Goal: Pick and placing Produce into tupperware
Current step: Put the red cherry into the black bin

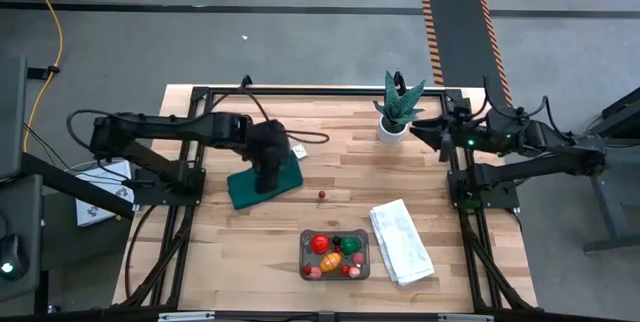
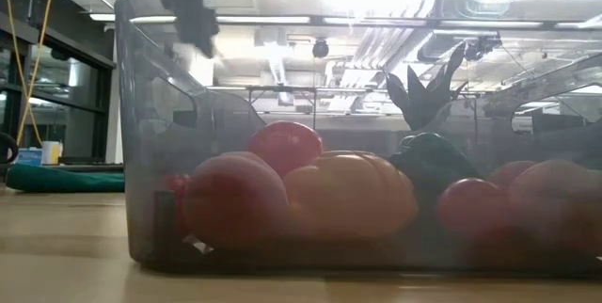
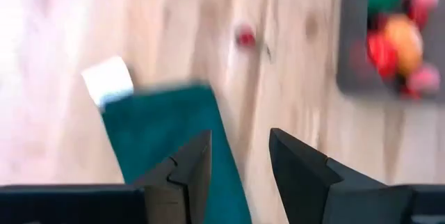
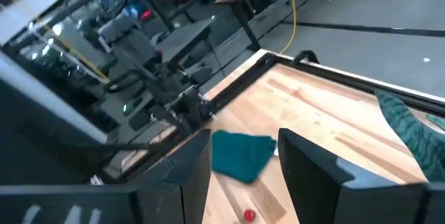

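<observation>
Tupperware (image 2: 141,152): clear greyish container right in front of the low camera, filling most of that view; from above it sits on the worktop (image 1: 250,252) at the near-middle, just beside the folded white towel (image 1: 402,242).
Produce in container (image 1: 335,252): a heap of small toy pieces, red, orange, dark green and pink; the low view shows a red one at the back, an orange one in the middle, a dark green one beside it.
Stray produce (image 1: 321,196): one small dark red piece alone on the bare wood, between the dark green cloth (image 1: 240,190) and the container, apart from both.
Left hand (image 1: 268,174): above the cloth's edge, on the left half of the worktop; its wrist view shows the two dark fingers (image 3: 191,172) parted with only cloth and wood seen between them, grasping nothing.
Right hand (image 1: 425,132): at the far right of the worktop, near the potted plant (image 1: 397,107); fingers (image 4: 309,165) parted, nothing between them, the cloth and the red piece seen well beyond.
White tag (image 3: 108,80): small pale thing at the cloth's corner; what it is cannot be told.
</observation>
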Available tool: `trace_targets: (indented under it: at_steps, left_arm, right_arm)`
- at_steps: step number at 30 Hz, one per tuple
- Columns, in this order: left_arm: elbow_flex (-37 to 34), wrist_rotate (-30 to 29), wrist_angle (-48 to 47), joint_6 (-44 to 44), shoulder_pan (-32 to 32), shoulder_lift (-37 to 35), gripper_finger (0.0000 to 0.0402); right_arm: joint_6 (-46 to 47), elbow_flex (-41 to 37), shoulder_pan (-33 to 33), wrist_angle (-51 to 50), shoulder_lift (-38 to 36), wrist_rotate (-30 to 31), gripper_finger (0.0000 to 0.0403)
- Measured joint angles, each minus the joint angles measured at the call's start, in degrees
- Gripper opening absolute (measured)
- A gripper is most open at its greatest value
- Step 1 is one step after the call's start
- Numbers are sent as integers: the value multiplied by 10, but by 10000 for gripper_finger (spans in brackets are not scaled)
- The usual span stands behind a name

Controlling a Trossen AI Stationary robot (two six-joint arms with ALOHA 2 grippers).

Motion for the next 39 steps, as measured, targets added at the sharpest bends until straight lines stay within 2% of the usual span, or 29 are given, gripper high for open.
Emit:
trace_targets:
  at_steps: [3, 7, 12, 19, 23, 28, 33, 35, 39]
  left_arm:
    - [0, -27, 38, -14, 0, -5, 133]
    - [0, -30, 66, -87, 13, 5, 134]
    - [0, -30, 70, -206, 35, 33, 134]
    - [0, -29, 68, -293, 38, 83, 134]
    - [0, -17, 79, -347, 37, 120, 134]
    - [0, 29, 104, -392, 37, 160, 134]
    - [0, 72, 153, -478, 37, 192, 134]
    - [0, 71, 154, -506, 37, 199, 134]
    - [0, 31, 153, -556, 36, 206, 134]
  right_arm:
    - [11, 0, 0, 16, 18, 14, 156]
    - [36, 0, 0, 21, 48, 15, 156]
    - [49, 0, 1, 27, 90, 14, 156]
    - [33, 0, 1, 60, 136, 13, 156]
    - [19, 0, -1, 61, 144, 13, 156]
    - [-22, 0, -1, 44, 142, 0, 156]
    - [-44, 0, -1, 5, 135, -12, 156]
    - [-55, 0, -1, -8, 132, -12, 156]
    - [-90, 0, -1, -27, 125, -13, 156]
